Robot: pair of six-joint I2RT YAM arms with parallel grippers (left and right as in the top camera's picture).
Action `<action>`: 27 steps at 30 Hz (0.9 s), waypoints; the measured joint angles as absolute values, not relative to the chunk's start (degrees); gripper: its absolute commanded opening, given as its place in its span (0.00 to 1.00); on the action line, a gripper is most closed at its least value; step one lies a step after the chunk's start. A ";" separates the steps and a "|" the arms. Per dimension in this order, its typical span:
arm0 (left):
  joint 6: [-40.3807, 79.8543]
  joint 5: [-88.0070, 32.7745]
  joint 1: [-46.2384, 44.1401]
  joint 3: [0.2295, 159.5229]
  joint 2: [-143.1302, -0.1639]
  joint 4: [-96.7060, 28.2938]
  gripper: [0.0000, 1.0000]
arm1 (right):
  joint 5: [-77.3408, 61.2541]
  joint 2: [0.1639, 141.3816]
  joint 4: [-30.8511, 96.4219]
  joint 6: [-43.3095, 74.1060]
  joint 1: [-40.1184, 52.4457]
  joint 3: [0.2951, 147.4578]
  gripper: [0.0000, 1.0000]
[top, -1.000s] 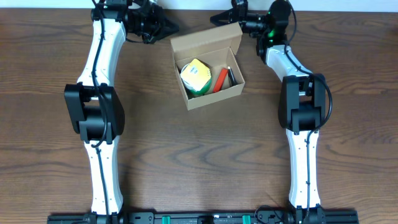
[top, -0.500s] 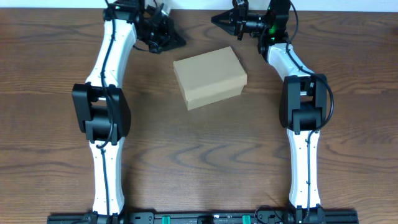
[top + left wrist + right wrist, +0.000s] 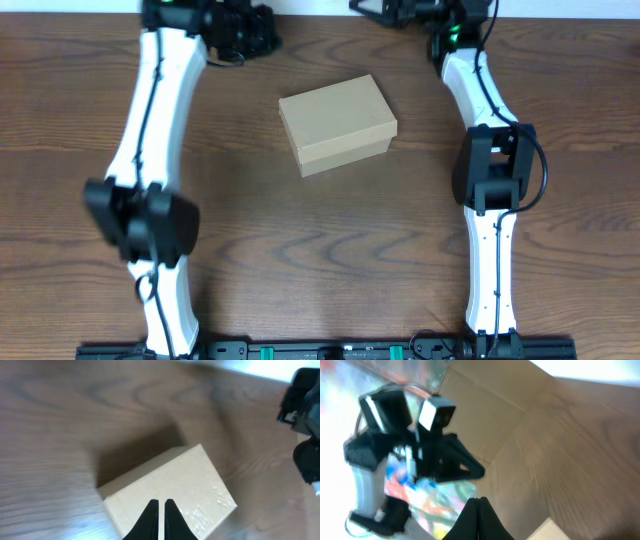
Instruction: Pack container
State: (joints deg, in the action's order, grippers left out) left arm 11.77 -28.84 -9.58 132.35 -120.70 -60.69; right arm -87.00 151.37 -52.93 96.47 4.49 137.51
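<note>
Cardboard box [image 3: 337, 124] sits lid-shut mid-frame on the tabletop [image 3: 300, 240], while left jaws at upper left and right jaws at top edge are pressed together.

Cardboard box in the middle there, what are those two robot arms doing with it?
The cardboard box sits on the table with its lid flap down, so anything inside is hidden. Neither arm is touching it. The left hand and the right hand are both up near the far edge of the table, apart from the box, with their fingers shut and nothing in them. The packing looks finished, or close to it.
</note>
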 measured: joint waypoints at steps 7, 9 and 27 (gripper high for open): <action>9.02 -19.77 -9.58 132.38 -110.50 -65.67 0.07 | -88.16 150.69 -52.58 101.19 4.51 152.77 0.02; 8.49 -18.15 -9.58 132.38 -109.34 -66.92 0.07 | -88.16 150.69 -52.12 101.58 4.51 155.79 0.02; 6.33 -12.56 -9.58 132.38 -105.95 -74.43 0.06 | -69.17 146.06 24.71 59.02 4.73 169.40 0.03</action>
